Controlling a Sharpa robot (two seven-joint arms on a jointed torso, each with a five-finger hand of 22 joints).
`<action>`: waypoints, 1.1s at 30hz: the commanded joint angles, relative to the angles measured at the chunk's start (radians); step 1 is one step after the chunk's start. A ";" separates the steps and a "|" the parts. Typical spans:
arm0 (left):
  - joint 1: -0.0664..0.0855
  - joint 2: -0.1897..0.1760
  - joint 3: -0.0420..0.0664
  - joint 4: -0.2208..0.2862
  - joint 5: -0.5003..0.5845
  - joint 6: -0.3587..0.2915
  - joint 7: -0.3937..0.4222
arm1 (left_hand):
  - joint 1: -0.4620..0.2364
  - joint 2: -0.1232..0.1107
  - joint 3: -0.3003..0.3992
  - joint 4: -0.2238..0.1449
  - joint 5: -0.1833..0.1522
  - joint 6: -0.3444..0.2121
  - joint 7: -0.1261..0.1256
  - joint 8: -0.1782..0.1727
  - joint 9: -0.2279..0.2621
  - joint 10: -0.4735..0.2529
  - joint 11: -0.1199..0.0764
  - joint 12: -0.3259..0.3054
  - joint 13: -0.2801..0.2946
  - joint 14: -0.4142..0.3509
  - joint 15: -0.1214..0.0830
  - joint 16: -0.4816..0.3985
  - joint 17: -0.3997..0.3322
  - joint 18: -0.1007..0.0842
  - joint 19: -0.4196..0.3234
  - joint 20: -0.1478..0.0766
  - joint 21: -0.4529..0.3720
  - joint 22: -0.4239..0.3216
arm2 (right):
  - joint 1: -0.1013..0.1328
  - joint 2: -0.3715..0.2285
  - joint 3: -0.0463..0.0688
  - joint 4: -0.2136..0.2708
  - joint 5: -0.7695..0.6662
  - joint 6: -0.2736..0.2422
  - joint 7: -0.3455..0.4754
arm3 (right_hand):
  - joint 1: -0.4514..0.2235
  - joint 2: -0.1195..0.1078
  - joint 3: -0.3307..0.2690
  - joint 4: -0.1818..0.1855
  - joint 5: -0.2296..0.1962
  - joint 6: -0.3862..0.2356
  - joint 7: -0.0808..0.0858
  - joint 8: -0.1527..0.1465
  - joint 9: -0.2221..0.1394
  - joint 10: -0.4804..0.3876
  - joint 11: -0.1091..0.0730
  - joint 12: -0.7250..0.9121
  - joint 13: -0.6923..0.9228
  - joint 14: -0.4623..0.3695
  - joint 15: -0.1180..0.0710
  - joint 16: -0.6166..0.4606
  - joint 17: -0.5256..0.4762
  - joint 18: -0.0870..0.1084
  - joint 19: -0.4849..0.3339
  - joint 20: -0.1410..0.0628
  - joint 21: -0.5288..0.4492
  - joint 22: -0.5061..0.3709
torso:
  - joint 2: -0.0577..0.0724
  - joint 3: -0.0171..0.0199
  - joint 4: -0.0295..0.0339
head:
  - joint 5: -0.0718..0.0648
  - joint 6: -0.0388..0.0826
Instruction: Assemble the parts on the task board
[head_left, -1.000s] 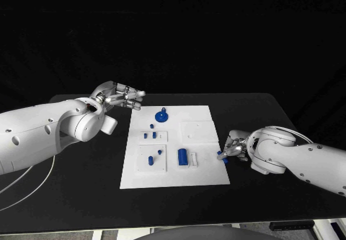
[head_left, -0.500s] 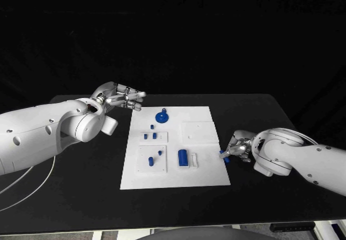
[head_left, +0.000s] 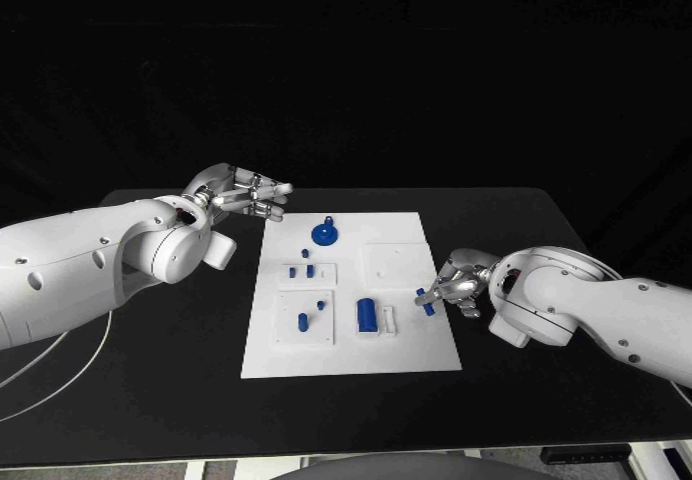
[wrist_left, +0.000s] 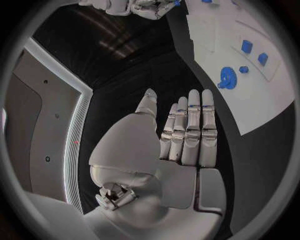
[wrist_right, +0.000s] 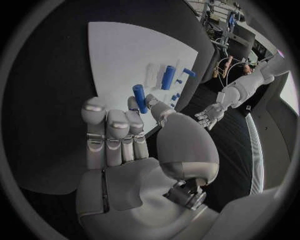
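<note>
On the task board (head_left: 404, 350) about seven blue parts lie; right hand (head_left: 456, 291) pinches one blue peg (head_left: 427, 301), left hand (head_left: 245, 194) open

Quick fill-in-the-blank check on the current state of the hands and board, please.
1. The right hand holds a small ____ peg.
2. The left hand holds ____, fingers apart, off the board's far-left corner.
3. The board is ____ in colour.
4. The held peg is over the board's ____ edge.

Missing words: blue; nothing; white; right
</note>
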 joint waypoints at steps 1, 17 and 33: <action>0.001 0.003 0.001 0.001 0.006 0.011 0.004 | -0.007 0.002 0.000 0.004 -0.004 -0.002 -0.004 0.001 0.001 0.000 -0.001 0.002 0.001 -0.005 0.000 -0.004 0.001 -0.005 0.009 0.000 0.006 -0.001 | 0.000 0.014 0.000 0.006 0.051 -0.027 0.010 | -0.004 -0.007 -0.004 0.007 -0.002 0.006 0.001 0.003 0.000 0.015 -0.009 0.004 0.001 0.000 -0.005 0.006 0.000 -0.009 0.054 -0.001 0.002 0.076 | 0.000 -0.0017 -0.0004 | 0.005 -0.003; 0.001 0.005 0.001 0.001 0.006 0.015 0.002 | -0.007 0.002 0.000 0.004 -0.004 -0.002 -0.004 0.001 0.001 0.000 -0.001 0.002 0.001 -0.005 0.000 -0.004 0.001 -0.005 0.009 0.000 0.006 -0.001 | 0.001 0.110 -0.066 -0.045 0.029 -0.041 -0.021 | -0.012 -0.006 -0.011 0.017 -0.003 0.005 0.001 0.003 -0.002 0.014 -0.009 0.002 0.002 -0.001 -0.005 0.005 -0.001 -0.010 0.053 -0.001 -0.002 0.075 | 0.000 -0.0006 0.0000 | 0.016 -0.004; 0.001 0.004 0.001 0.004 0.006 0.019 -0.001 | -0.009 0.000 0.000 0.007 -0.006 -0.001 -0.004 0.001 0.002 -0.001 0.000 0.002 0.001 -0.006 0.001 -0.004 0.001 -0.005 0.009 0.001 0.007 -0.005 | 0.001 0.154 -0.089 -0.076 -0.014 -0.049 -0.033 | -0.021 -0.010 -0.020 0.038 -0.007 0.006 0.000 0.003 -0.005 0.016 -0.010 0.003 0.005 -0.001 -0.006 0.005 -0.002 -0.011 0.053 -0.002 -0.001 0.075 | 0.001 -0.0003 0.0001 | 0.024 -0.003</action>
